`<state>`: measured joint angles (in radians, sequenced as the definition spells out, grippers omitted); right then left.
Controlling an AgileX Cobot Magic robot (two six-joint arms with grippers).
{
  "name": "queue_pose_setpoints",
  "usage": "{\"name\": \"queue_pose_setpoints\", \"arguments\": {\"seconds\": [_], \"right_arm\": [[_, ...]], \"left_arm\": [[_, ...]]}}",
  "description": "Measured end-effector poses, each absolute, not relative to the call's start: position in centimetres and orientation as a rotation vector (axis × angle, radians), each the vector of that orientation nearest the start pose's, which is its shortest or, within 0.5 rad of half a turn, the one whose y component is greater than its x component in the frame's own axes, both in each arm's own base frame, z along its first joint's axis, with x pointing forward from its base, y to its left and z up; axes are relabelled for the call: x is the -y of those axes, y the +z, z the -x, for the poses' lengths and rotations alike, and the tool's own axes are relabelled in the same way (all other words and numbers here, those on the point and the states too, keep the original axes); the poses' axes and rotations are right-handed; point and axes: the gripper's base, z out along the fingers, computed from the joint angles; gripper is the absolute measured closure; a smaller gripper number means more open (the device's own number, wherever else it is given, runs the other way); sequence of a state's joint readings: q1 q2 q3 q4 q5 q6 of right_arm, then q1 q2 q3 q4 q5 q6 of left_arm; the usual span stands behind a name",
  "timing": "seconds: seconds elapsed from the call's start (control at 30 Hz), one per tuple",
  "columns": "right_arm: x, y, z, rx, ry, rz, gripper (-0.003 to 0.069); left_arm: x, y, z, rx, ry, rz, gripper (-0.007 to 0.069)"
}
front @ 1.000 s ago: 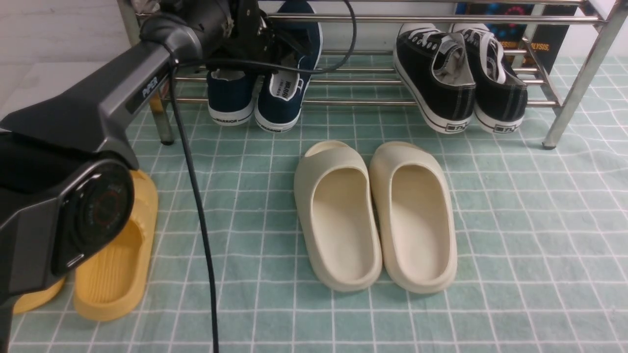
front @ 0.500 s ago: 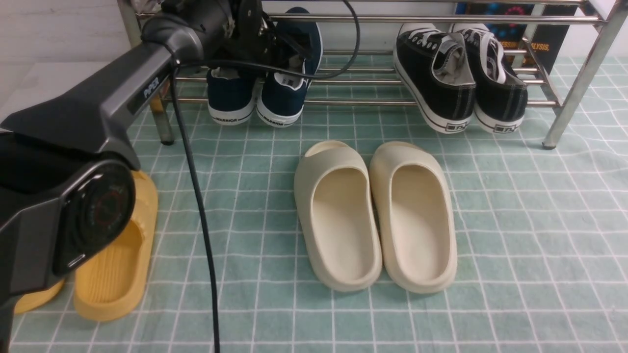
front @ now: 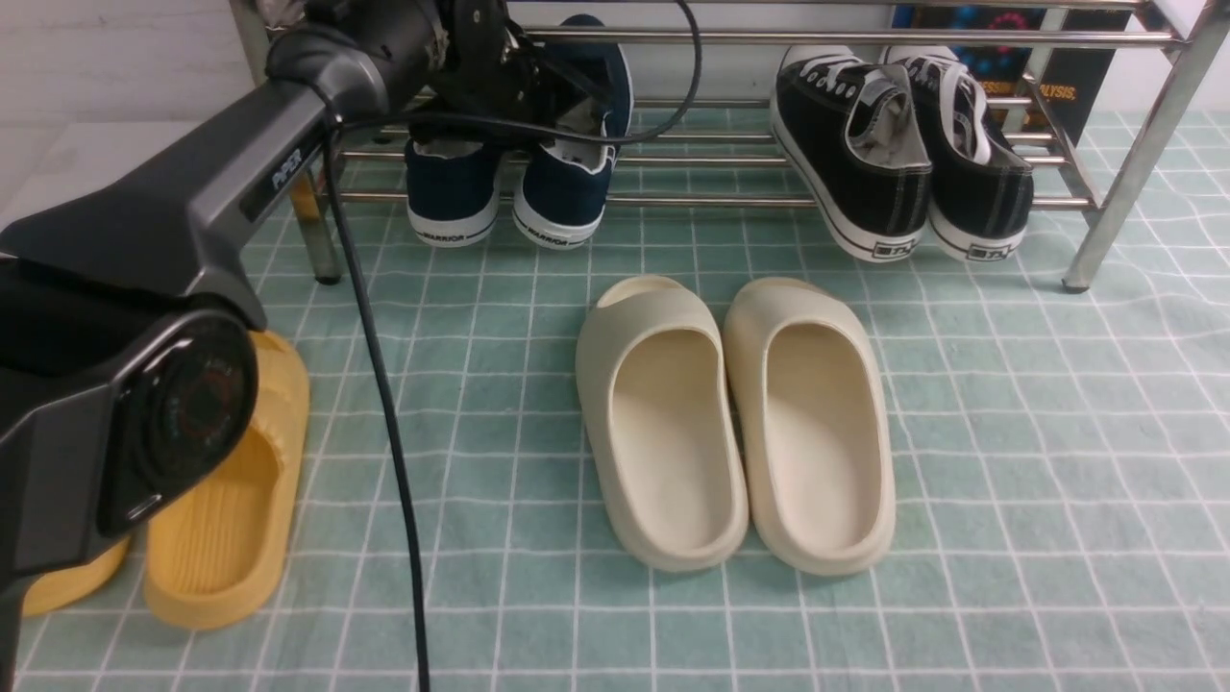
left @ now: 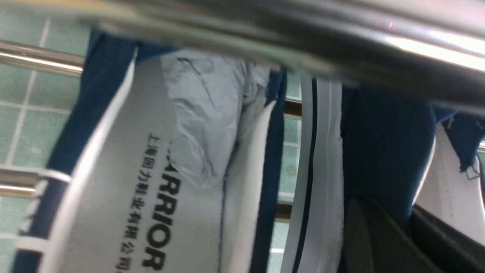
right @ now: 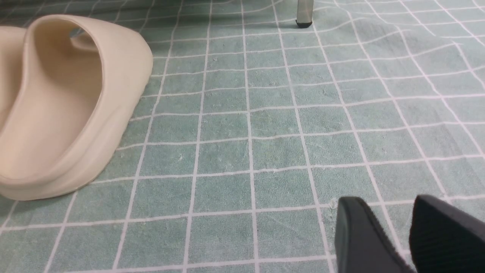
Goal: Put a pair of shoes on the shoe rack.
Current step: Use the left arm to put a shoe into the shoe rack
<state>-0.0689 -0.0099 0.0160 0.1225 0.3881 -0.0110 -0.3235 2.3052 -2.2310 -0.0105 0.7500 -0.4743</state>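
Pair of shoes (front: 509,183): navy canvas with white soles, on the lower rails of the shoe rack (front: 865,38) towards its left end, at 11 o'clock from the cream slides; they sit side by side with a narrow gap between them, heels towards the camera and jutting past the front rail
Left tool (left: 411,231): reached in under the rack's top rail, fingers pressed together on the canvas side wall of one shoe of the pair, the one nearer the black sneakers; one finger is on the navy outer face and the other on the white lining
Right tool (right: 401,242): fingers spread with nothing between them, low over the checked cloth (front: 1009,432), with one cream slide at 10 o'clock in its own view
Black sneakers (front: 903,154): lace-up pair on the same lower rails towards the right end, at 1 o'clock from the cream slides, heels forward
Cream slides (front: 730,423): paired on the cloth at the centre, in front of the rack and apart from it
Yellow slides (front: 231,500): on the cloth at 8 o'clock from the cream slides, partly hidden by the left arm
Cable (front: 384,404): black, running along the left arm from the near edge up to the rack
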Motion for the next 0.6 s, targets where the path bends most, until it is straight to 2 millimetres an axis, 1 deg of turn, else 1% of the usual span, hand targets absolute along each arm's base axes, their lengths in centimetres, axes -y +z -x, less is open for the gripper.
{"name": "queue_pose_setpoints", "arguments": {"seconds": [0.13, 0.3, 0.47, 0.6], "right_arm": [[-0.06, 17.37, -5.22, -1.871, 0.067, -0.129, 0.0420], [-0.06, 17.37, -5.22, -1.871, 0.067, -0.129, 0.0420], [-0.06, 17.37, -5.22, -1.871, 0.067, -0.129, 0.0420], [-0.06, 17.37, -5.22, -1.871, 0.067, -0.129, 0.0420]], "left_arm": [[17.46, 27.17, -50.57, -2.354, -0.467, 0.211, 0.0618], [17.84, 27.70, -50.38, -2.352, -0.478, 0.204, 0.0618], [17.45, 27.42, -50.64, -2.343, -0.398, 0.191, 0.0618], [17.13, 27.19, -50.83, -2.333, -0.362, 0.233, 0.0618]]}}
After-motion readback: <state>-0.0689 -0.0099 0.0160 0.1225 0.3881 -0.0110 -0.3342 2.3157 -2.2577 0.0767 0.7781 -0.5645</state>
